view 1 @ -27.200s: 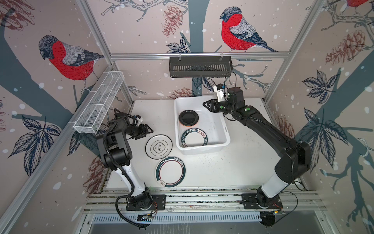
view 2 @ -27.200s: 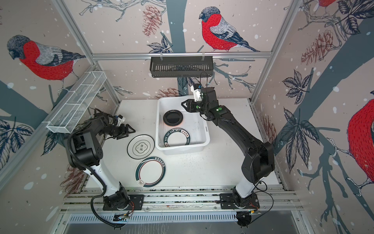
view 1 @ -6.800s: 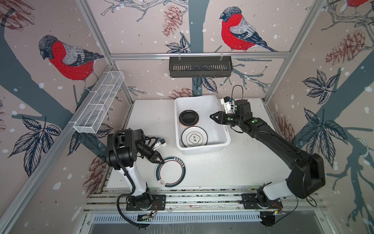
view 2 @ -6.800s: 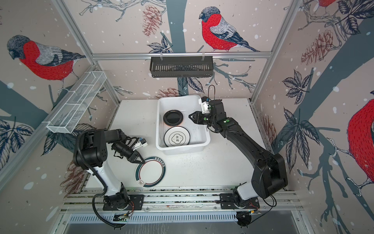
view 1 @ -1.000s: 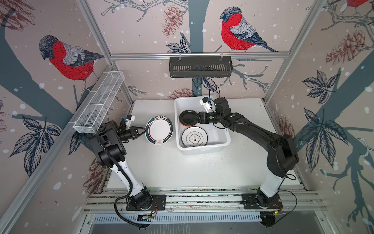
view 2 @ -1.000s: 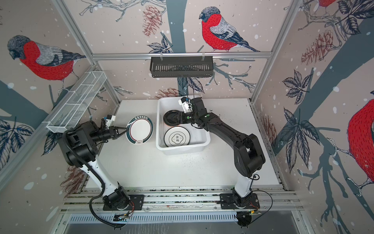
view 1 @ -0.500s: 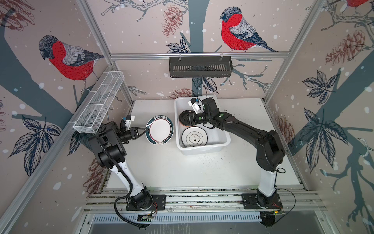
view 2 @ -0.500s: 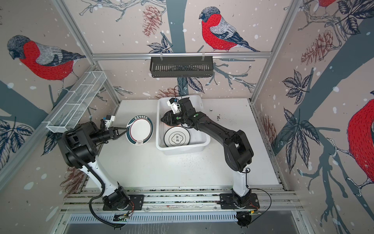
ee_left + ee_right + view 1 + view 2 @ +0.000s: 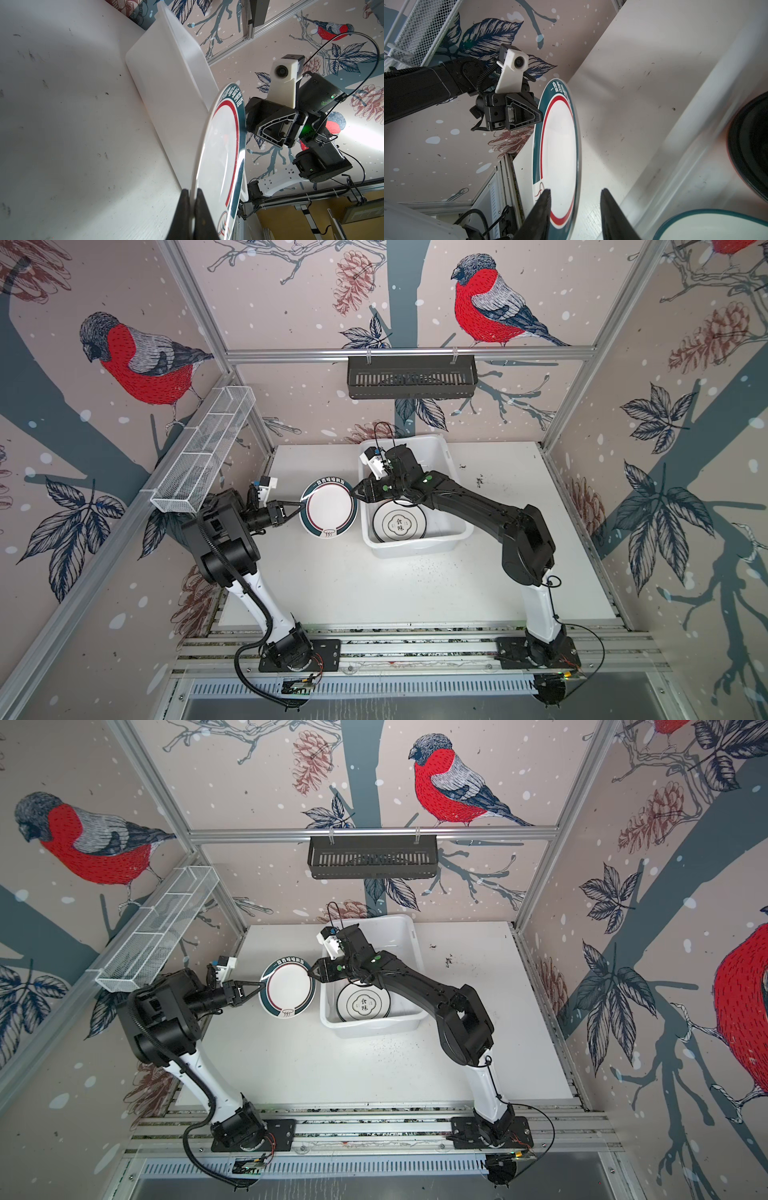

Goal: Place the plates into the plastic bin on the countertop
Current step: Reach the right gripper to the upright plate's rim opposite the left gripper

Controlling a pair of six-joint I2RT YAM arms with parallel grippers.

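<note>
Bird-print walls enclose your speckled white countertop (image 9: 374, 585), where your left gripper (image 9: 300, 506) is clamped on the rim of a green-rimmed white plate (image 9: 328, 510), holding it tilted just beside the left wall of the plastic bin (image 9: 415, 545). Your right gripper (image 9: 358, 494) reaches across the bin with its jaws parted, straddling the plate's opposite rim without pinching it. Its arm covers the bin's back half, where a black plate (image 9: 749, 149) lies. A black-rimmed lettered plate (image 9: 399, 523) lies in the front half, and the bin's left wall stands between the held plate and the inside.
</note>
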